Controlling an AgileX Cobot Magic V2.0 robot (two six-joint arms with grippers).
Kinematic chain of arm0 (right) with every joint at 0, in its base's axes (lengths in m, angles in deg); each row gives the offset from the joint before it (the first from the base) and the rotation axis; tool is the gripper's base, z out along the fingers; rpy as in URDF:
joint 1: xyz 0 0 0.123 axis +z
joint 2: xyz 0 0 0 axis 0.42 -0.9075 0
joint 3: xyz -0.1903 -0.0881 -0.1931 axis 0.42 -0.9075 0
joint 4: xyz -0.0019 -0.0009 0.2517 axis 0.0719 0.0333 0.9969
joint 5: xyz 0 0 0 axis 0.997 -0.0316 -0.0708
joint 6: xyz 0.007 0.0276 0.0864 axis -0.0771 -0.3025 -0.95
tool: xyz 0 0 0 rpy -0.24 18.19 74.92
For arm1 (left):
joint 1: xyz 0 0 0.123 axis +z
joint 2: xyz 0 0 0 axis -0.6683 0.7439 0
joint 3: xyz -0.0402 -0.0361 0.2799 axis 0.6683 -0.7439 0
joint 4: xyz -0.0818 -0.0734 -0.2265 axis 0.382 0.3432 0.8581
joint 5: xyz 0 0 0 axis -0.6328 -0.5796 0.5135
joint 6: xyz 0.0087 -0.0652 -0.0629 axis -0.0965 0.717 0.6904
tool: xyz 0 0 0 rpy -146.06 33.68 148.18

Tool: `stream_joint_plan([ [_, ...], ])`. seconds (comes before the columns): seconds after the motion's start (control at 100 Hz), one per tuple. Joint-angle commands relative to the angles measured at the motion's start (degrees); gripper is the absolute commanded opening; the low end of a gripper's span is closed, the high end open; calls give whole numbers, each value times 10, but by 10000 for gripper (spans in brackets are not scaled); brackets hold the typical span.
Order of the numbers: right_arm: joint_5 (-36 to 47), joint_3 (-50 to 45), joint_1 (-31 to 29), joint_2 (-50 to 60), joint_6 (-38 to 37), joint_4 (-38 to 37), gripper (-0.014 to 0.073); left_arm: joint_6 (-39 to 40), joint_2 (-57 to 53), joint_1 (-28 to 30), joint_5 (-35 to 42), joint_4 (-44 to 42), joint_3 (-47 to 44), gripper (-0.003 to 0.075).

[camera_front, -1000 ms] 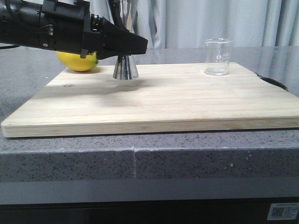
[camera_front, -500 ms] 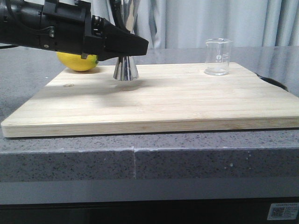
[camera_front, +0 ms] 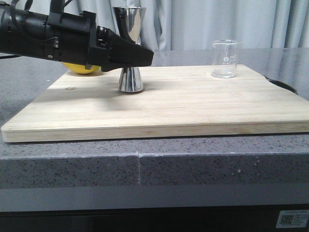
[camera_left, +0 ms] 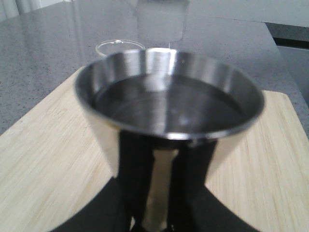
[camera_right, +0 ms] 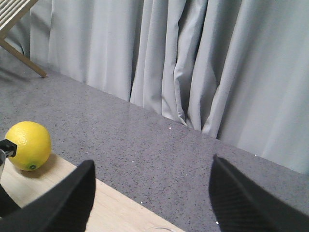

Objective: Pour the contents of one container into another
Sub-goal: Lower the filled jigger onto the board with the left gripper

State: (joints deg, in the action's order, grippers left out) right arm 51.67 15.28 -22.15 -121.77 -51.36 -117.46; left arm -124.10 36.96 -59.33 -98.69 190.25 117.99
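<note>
Up front, left gripper (camera_front: 137, 54) is clamped at the waist of the steel jigger (camera_front: 131, 48), its base on or just over the cutting board (camera_front: 169, 104). Rigid, slick metal, so the waist is the safe hold. Glass beaker (camera_front: 226, 59) stands well apart, fragile, light. Left wrist: jigger cup (camera_left: 169, 116) upright. Right wrist: right gripper (camera_right: 152, 200) spread wide, holding nothing.

place: likely staged kitchen | grey speckled counter (camera_front: 193, 166) | wooden cutting board (camera_front: 193, 104) | lemon (camera_right: 27, 145) | curtain backdrop (camera_right: 193, 63)
</note>
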Motion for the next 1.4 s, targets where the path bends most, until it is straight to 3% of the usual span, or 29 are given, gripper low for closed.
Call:
stream_joint_plan([
  [0.0, 30, 14, -4, 18, -1, 14, 454, -2, -27, 9, -42, 53, 17, -19],
  [1.39, 31, 14, -4, 18, -1, 14, 448, -2, -6, 29, -65, 53, 17, -19],
])
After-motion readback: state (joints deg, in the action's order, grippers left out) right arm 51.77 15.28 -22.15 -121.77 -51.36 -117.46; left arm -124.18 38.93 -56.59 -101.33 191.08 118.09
